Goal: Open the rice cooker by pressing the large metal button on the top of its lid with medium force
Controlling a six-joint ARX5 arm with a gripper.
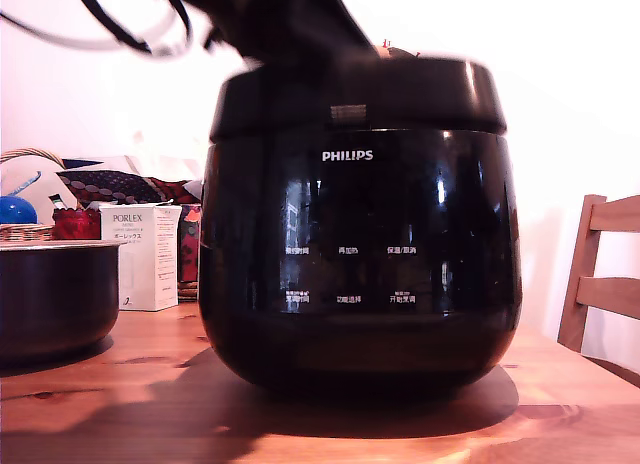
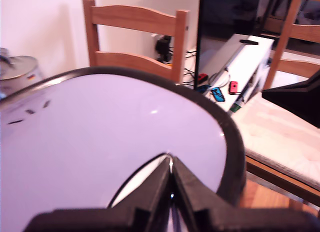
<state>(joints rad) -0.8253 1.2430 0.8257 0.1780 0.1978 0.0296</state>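
tool [image 2: 171,178] (fingers together) on lid [image 2: 100,142]

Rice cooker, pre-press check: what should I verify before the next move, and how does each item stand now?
1. Lid closed on the rice cooker: ok.
2. Tool shut, fingertips together: ok.
3. Tool over the lid's glossy top: ok, per the wrist view.
4. Tool lined up with the metal button: cannot tell, the button shows only in part, at the fingertips in the wrist view.
5. Cooker seated flat on the wooden table: ok.
6. Dark pot clear of the cooker: ok, a gap shows.
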